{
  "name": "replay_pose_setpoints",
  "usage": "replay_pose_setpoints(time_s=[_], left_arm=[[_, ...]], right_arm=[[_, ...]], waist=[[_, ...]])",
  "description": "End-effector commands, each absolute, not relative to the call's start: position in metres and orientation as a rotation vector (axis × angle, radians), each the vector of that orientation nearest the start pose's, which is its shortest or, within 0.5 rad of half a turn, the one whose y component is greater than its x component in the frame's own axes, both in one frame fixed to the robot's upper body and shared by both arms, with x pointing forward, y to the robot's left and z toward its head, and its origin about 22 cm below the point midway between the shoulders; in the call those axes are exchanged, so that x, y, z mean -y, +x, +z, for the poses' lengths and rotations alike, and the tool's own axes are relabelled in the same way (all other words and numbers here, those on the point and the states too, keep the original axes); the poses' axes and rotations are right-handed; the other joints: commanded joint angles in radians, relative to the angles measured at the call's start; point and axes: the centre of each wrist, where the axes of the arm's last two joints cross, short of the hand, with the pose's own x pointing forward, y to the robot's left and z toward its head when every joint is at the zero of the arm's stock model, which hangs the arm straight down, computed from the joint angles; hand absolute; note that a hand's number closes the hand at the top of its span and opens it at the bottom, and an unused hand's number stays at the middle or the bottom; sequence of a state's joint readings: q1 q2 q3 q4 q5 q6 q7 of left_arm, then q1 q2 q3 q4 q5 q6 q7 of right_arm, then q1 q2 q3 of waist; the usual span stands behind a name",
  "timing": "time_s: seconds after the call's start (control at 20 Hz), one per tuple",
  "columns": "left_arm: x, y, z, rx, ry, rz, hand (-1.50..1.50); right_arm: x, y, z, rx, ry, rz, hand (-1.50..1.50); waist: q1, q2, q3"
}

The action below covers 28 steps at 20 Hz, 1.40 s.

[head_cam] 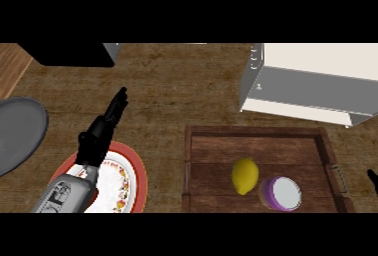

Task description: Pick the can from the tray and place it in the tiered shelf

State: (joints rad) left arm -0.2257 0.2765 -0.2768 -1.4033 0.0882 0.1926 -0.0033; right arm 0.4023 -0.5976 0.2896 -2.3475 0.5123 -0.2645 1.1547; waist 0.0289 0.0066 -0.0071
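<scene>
- Fingers of the left hand (103, 127) are straight, holding nothing; right hand (373, 177) barely shows, state unknown.
- Purple can (281, 193) lies in the tray (255, 132) beside a lemon (244, 175).
- Pick and placement in the tiered shelf (310, 82) remain undone.

Left arm: smooth light-grey forearm shell (65, 194) with dark printed markings on the casing, too small to read, then a boxy black wrist block and a matte black left hand (103, 127) with slim fingers (119, 99); right hand (373, 177) only a black sliver at frame edge.
</scene>
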Motion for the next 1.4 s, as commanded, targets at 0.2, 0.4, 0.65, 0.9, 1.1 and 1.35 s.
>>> replay_pose_setpoints(time_s=[0.2,0.4,0.65,0.9,1.1,1.35], left_arm=[[-0.207,0.289,0.012,1.564,0.097,-0.279,0.00],[-0.215,0.275,-0.004,1.576,0.103,-0.277,0.00],[-0.217,0.286,0.012,1.582,0.117,-0.265,0.00],[-0.217,0.286,0.024,1.576,0.112,-0.286,0.00],[-0.234,0.289,0.024,1.582,0.119,-0.254,0.00],[-0.214,0.288,0.021,1.583,0.121,-0.263,0.00]], right_arm=[[0.213,0.129,0.151,0.846,-0.954,0.186,-1.50],[0.200,0.141,0.139,0.828,-0.948,0.190,-1.50],[0.181,0.150,0.120,0.786,-0.960,0.198,-1.50],[0.164,0.160,0.128,0.778,-0.972,0.203,-1.50],[0.157,0.157,0.114,0.748,-0.978,0.208,-1.50],[0.163,0.176,0.101,0.704,-0.978,0.243,-1.50]], waist=[[-0.022,-0.006,0.001],[-0.021,-0.006,0.002],[-0.025,-0.006,0.004],[-0.018,-0.007,0.004],[-0.027,-0.007,0.005],[-0.026,-0.005,0.007]])
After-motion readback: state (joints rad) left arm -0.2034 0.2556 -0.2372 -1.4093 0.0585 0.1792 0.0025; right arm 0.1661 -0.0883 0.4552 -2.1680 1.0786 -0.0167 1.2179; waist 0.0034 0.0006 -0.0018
